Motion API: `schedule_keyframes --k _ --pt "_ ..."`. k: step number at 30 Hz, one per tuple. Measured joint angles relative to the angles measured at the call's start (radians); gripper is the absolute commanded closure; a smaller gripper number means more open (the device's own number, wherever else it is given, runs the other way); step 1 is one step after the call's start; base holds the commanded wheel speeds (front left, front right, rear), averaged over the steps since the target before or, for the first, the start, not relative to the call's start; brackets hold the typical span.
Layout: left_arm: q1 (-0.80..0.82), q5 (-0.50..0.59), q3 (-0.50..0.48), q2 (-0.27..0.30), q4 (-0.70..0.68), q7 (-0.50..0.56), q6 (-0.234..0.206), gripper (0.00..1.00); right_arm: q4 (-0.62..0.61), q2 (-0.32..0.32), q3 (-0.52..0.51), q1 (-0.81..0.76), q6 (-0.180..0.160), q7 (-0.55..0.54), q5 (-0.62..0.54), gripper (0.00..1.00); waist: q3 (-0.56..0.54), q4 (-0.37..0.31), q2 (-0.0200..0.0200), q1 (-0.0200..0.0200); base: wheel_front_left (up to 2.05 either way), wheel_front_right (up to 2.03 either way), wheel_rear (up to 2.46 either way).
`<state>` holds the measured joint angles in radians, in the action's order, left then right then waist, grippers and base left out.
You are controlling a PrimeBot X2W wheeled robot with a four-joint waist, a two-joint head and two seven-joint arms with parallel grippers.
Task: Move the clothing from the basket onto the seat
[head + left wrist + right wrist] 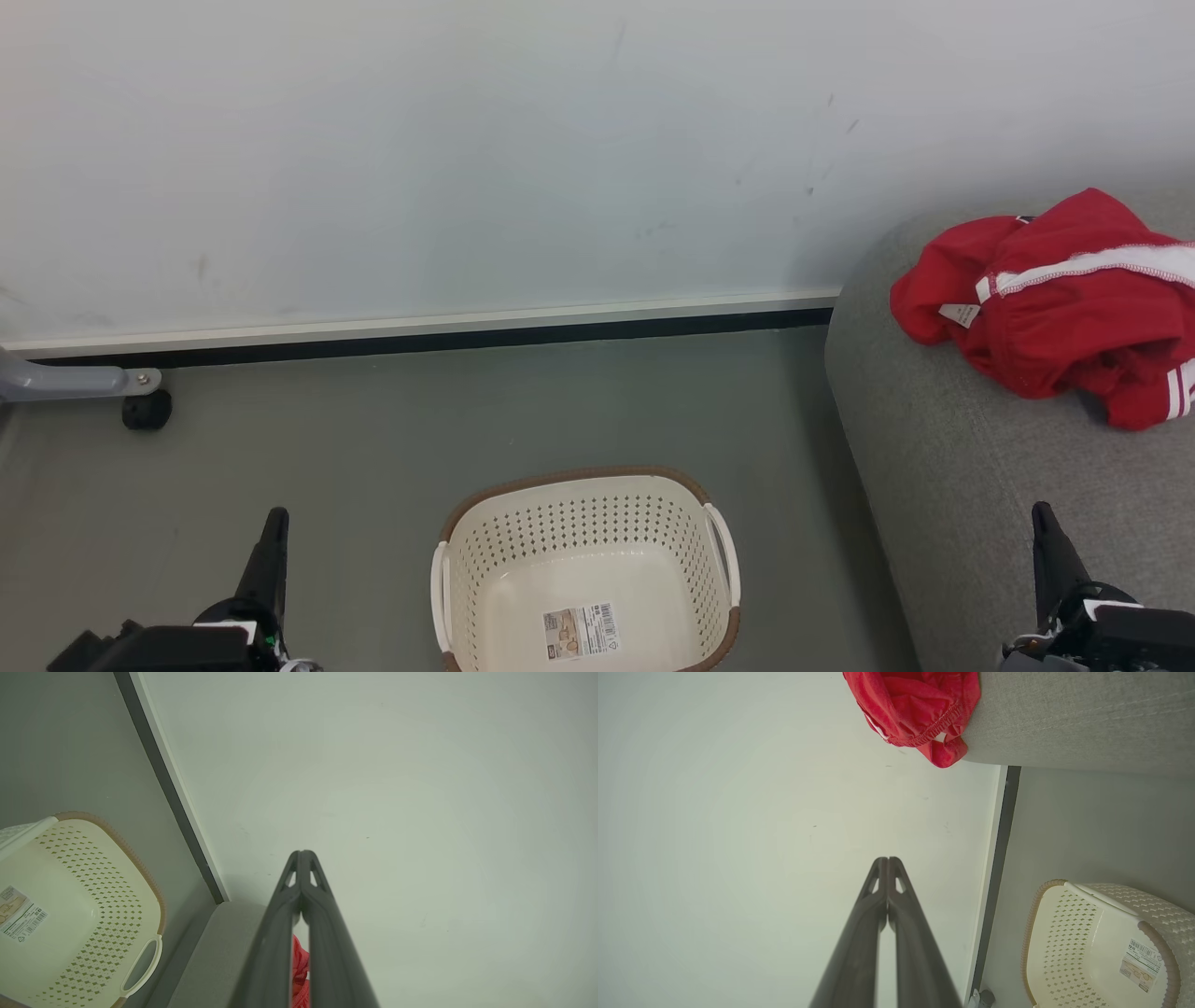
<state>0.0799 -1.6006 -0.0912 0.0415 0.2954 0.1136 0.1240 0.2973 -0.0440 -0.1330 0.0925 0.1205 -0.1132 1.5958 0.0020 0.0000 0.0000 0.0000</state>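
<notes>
Head view: the clothing point(1055, 308) sits in a crumpled red heap on the seat point(980, 485) at the upper right, cut off by the frame edge. It's well up from the right gripper point(1042, 511) at the lower right, whose fingers are pressed together. The left gripper point(276, 515) at the lower left is closed too, with the basket point(586, 523) between them at bottom centre, sticker point(581, 631) on its bare bottom. A caster point(147, 409) sits by the wall at far left.

Left wrist view: gripper point(302, 853) closed. Just a sliver of red clothing point(299, 961) peeks between the fingers, basket point(93, 868) at left.

Right wrist view: gripper point(887, 859) closed, clothing point(915, 709) at top on the seat point(1087, 718), basket point(1064, 933) lower right, partly cut off.
</notes>
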Motion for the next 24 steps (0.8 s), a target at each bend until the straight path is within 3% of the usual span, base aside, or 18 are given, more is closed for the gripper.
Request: schedule_keyframes --k 24 --pt "0.000 0.000 0.000 0.000 0.000 0.000 0.000 1.00 0.000 0.000 0.000 0.000 0.000 0.000 0.000 1.00 0.000 0.000 0.0000 0.0000 0.00 0.00 0.00"
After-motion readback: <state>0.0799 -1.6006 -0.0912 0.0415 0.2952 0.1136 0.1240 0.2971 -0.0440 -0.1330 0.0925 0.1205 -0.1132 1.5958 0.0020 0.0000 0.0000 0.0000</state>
